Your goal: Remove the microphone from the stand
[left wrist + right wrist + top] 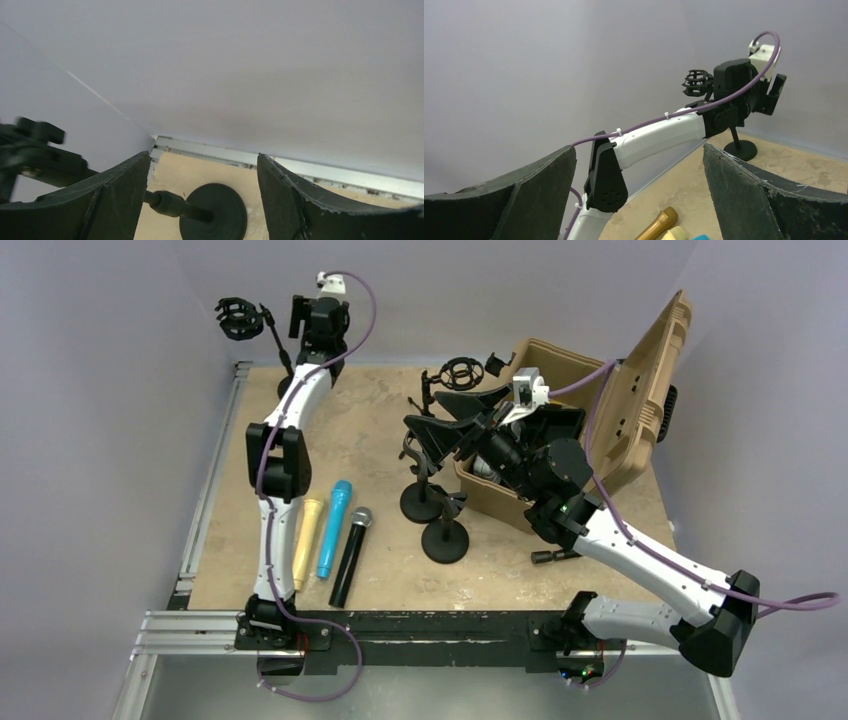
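Top external view: three handheld microphones lie side by side on the tan tabletop (380, 455) beside the left arm's lower link: a cream-and-gold microphone (305, 540), a bright blue microphone (335, 528) and a black microphone with a silver grille (350, 555); none shows in any stand, so the removal looks finished or nearly so; any next move would call for finding a stand with a microphone in it. The left gripper (310, 318) is stretched to the far left corner, raised beside a black stand with a cage-shaped mount (240, 318); the right gripper (450, 418) reaches inward over two round-based black stands (445, 540), in front of an open tan hard case (610, 420).

Left wrist view: jaws wide apart, holding nothing; the corner stand's round base and stem lie below, between the fingers (115, 200).

Right wrist view: jaws wide apart and empty, aimed toward the left arm; the microphones' ends peek in at the bottom edge.
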